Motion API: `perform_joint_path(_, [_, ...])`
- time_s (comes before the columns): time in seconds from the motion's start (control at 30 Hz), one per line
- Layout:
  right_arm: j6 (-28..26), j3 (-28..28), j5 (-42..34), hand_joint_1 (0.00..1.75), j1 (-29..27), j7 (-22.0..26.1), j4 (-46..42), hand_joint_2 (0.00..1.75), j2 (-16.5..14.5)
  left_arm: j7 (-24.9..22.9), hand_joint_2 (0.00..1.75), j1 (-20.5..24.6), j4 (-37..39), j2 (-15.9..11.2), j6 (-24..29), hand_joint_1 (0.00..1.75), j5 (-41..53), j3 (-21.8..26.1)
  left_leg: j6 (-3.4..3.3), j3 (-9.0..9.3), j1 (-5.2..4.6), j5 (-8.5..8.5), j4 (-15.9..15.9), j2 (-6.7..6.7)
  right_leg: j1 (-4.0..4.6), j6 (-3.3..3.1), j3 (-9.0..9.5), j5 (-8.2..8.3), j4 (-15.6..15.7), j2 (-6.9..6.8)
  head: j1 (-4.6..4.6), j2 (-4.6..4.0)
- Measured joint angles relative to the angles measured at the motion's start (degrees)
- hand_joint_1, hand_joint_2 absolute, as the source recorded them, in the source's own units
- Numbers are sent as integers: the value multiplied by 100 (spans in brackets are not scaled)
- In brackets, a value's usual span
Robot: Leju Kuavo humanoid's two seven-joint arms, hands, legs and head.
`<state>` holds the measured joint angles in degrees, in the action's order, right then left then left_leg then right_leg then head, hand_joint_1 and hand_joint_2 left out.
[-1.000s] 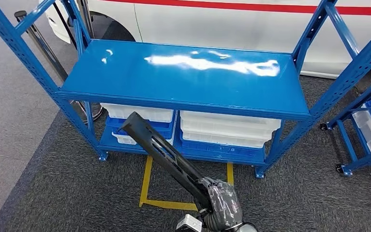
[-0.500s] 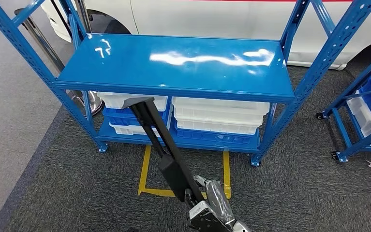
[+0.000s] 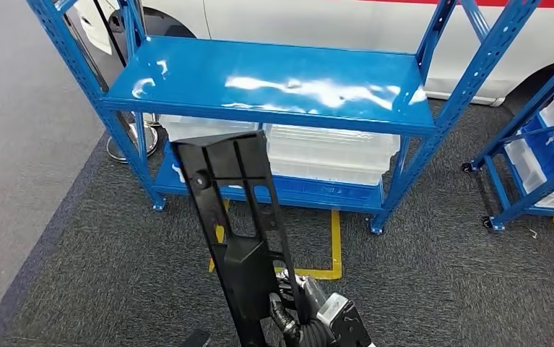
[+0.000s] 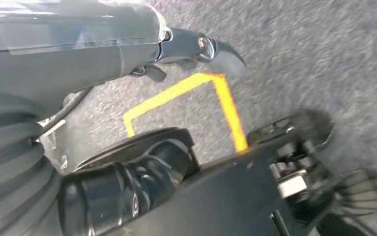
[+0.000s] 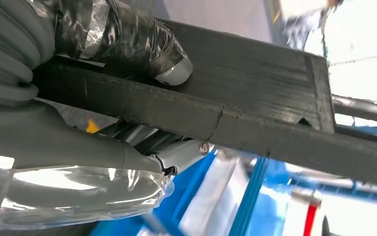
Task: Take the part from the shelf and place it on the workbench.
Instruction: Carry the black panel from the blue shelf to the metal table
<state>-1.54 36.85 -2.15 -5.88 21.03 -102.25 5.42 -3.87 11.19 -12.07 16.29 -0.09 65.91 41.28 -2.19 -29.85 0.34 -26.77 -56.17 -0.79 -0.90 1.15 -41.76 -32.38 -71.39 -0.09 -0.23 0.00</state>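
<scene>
1. Firmly, the right hand [image 5: 78, 93] grips the long black part [image 3: 234, 217] near its lower end, thumb and fingers wrapped around it.
2. Its upper end tilts up before the blue shelf unit [image 3: 274, 79], above the grey carpet [image 3: 79, 275].
3. White bins [image 3: 331, 152] sit on the lower shelf.
4. The left hand [image 4: 196, 49] holds nothing.

Blue shelf [image 3: 274, 83] (white bins [image 3: 331, 148] below)
</scene>
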Motion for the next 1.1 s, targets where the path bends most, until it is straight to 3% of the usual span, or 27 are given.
perform_joint_path(0.03, [67, -16, -46, 175, 41, 27, 3, 175, -7, -27, 175, 10, -1, -35, -39, 0, -24, -1, 6, -122, -3, 71, -38, -7, -4, 14, 3, -20, -285, 0, 0, 0])
perform_joint_path(0.1, [161, -49, -109, 175, 114, 73, 6, 175, -23, -44, 175, 13, -2, -103, -58, 0, -65, -1, 32, -379, -3, 192, -135, -15, -23, 31, 229, 282, -380, -1, -2, 0])
perform_joint_path(0.13, [201, -66, -126, 175, 151, 88, 7, 175, -27, -44, 175, 13, -2, -133, -55, 0, -80, 0, 52, -494, -3, 241, -193, -16, -38, 33, 472, 420, -154, -1, -2, 0])
perform_joint_path(0.17, [245, -81, -148, 175, 194, 100, 5, 175, -32, -44, 175, 13, -3, -160, -46, 0, -94, 1, 79, -597, -10, 284, -249, -11, -39, 31, 782, 404, 235, 0, -2, 0])
perform_joint_path(0.23, [339, -103, -198, 175, 276, 124, -4, 175, -44, -42, 175, 10, -7, -200, -32, 0, -126, 1, 144, -719, -20, 382, -319, -3, -14, -1, 1260, 170, 967, 3, -3, 0])
perform_joint_path(0.27, [390, -112, -229, 175, 309, 140, -9, 175, -52, -41, 175, 7, -8, -214, -27, 0, -141, 2, 180, -750, -20, 442, -319, -1, 15, -28, 1352, 73, 1171, 5, -4, 0])
perform_joint_path(0.33, [489, -122, -296, 175, 350, 169, -13, 175, -67, -38, 175, -19, -7, -246, -13, 0, -176, 6, 251, -791, 3, 529, -300, 4, 24, -109, 1271, 156, 1238, -8, -3, 0])
perform_joint_path(0.37, [541, -125, -326, 175, 364, 179, -12, 175, -73, -23, 175, -45, -6, -260, 6, 0, -196, 9, 282, -833, 16, 442, -345, 11, 19, -163, 1203, 229, 1246, -18, -3, 0])
perform_joint_path(0.4, [590, -126, -358, 175, 373, 191, -11, 175, -78, 3, 175, -78, -6, -275, 34, 0, -223, 13, 309, -892, 25, 234, -482, 19, 6, -214, 1121, 309, 1259, -30, -3, 0])
perform_joint_path(0.43, [636, -126, -387, 175, 380, 204, -11, 175, -82, 42, 175, -117, -6, -296, 63, 0, -246, 16, 329, -962, 35, -84, -730, 25, 3, -253, 1034, 391, 1262, -40, -4, 0])
perform_joint_path(0.5, [724, -126, -454, 175, 382, 232, -10, 175, -89, 128, 175, -183, -6, -336, 99, 0, -289, 28, 359, -1069, 36, -654, -1409, 28, 15, -284, 833, 555, 1257, -44, -5, 0])
perform_joint_path(0.53, [760, -126, -488, 175, 384, 245, -9, 175, -90, 158, 175, -206, -6, -360, 101, 0, -305, 37, 368, -1066, 36, -740, -1704, 29, 20, -281, 725, 640, 1249, -48, -6, 0])
perform_joint_path(0.6, [811, -126, -537, 175, 392, 266, -7, 175, -90, 190, 175, -235, -6, -406, 93, 0, -334, 56, 368, -850, 36, -487, -1868, 30, 24, -266, 504, 802, 1224, -58, -6, 0])
perform_joint_path(0.63, [826, -126, -548, 175, 398, 273, -7, 175, -90, 195, 175, -249, -6, -426, 88, 0, -340, 63, 356, -601, 36, -309, -1672, 32, 23, -252, 396, 880, 1209, -59, -7, 0])
perform_joint_path(0.67, [837, -126, -554, 175, 406, 277, -8, 175, -91, 198, 175, -260, -7, -448, 86, 0, -345, 69, 335, -254, 31, -252, -1296, 37, 25, -232, 309, 955, 1193, -57, -7, 0])
perform_joint_path(0.73, [850, -126, -556, 175, 422, 281, -9, 175, -93, 205, 175, -268, -8, -481, 85, 0, -349, 85, 277, 407, 7, -439, -376, 48, 32, -175, 207, 1099, 1179, -59, -6, 0])
perform_joint_path(0.77, [856, -126, -558, 175, 430, 282, -9, 175, -95, 209, 175, -268, -8, -491, 85, 0, -352, 97, 242, 581, -12, -554, -76, 52, 29, -142, 193, 1174, 1195, -67, -5, 0])
perform_joint_path(0.83, [871, -126, -576, 175, 439, 287, -8, 175, -97, 212, 175, -282, -6, -506, 86, 0, -363, 126, 160, 575, -22, -522, 79, 45, 15, -71, 179, 1311, 1259, -79, -3, 0])
perform_joint_path(0.87, [884, -126, -594, 175, 439, 292, -8, 175, -98, 209, 175, -290, -4, -511, 86, 0, -371, 138, 111, 512, -16, -439, 91, 33, 10, -43, 153, 1262, 1251, -69, -1, 0])
perform_joint_path(0.9, [898, -126, -614, 175, 438, 297, -7, 175, -99, 208, 175, -299, -3, -517, 86, 0, -378, 147, 59, 435, -5, -350, 102, 17, 6, -23, 109, 1084, 1160, -55, 3, 0])
perform_joint_path(0.93, [917, -127, -631, 175, 437, 302, -7, 175, -98, 209, 175, -309, -2, -523, 86, 0, -384, 155, 17, 342, 5, -258, 112, -1, 1, -8, 49, 782, 953, -40, 6, 0])
perform_joint_path(1.0, [951, -128, -649, 175, 437, 307, -7, 175, -96, 223, 175, -331, -1, -535, 82, 0, -395, 164, -30, 136, -14, -90, 96, -18, -6, 16, -63, 138, 248, -27, 9, 0])
perform_joint_path(1.03, [961, -128, -654, 175, 437, 308, -7, 175, -95, 231, 175, -340, -1, -539, 80, 0, -399, 167, -30, 23, -23, -5, 77, -22, -5, 28, -83, 10, -113, -24, 7, 0])
perform_joint_path(1.07, [966, -128, -657, 175, 438, 309, -7, 175, -93, 237, 175, -345, -1, -542, 79, 0, -402, 169, -26, -100, -31, 74, 48, -26, -4, 34, -55, 49, -369, -22, 6, 0])
perform_joint_path(1.1, [966, -128, -659, 175, 438, 309, -7, 175, -93, 242, 175, -348, 0, -544, 80, 0, -403, 171, -16, -232, -35, 145, 8, -28, -3, 30, 52, 206, -448, -21, 5, 0])
